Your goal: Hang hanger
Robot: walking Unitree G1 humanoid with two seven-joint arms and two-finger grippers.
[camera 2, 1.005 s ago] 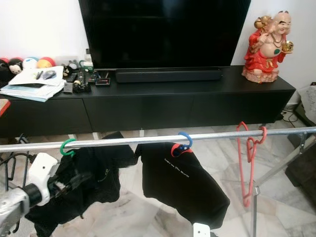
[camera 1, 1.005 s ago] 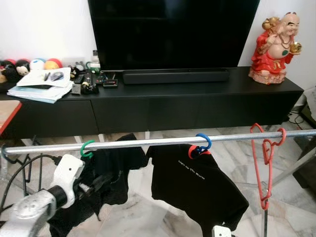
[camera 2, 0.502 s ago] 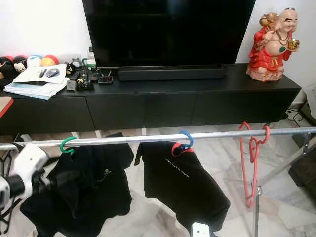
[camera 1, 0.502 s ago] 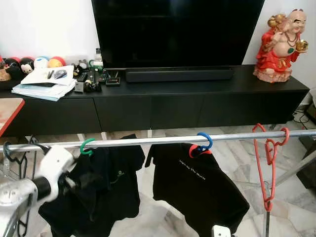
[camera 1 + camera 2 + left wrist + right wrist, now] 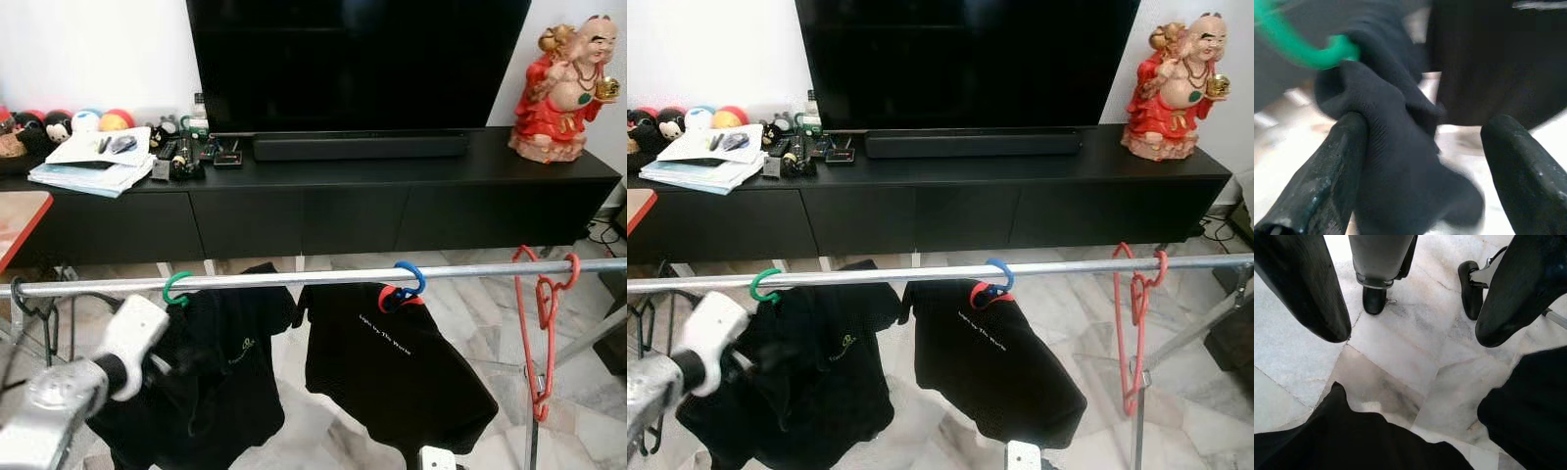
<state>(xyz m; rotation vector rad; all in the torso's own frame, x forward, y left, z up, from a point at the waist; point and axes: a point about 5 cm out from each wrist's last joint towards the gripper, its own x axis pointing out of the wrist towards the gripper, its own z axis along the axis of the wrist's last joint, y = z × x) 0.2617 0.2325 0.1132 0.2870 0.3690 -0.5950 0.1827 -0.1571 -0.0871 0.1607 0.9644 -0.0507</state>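
Left eye view: a rail (image 5: pixel 323 278) is crossing the frame, with a green hanger (image 5: pixel 174 289) hooked over it and carrying a black shirt (image 5: pixel 220 377). The left gripper (image 5: pixel 186 364) is reaching into that shirt below the rail. A second shirt (image 5: pixel 392 372) is hanging further along, then a red hanger (image 5: pixel 537 323).

Left wrist view: the fingers (image 5: pixel 1327 181) are standing apart, one pressing the shirt cloth (blurred).

Right wrist view: the right gripper (image 5: pixel 1410 308) is hanging with fingers spread over the floor (image 5: pixel 1400 362).
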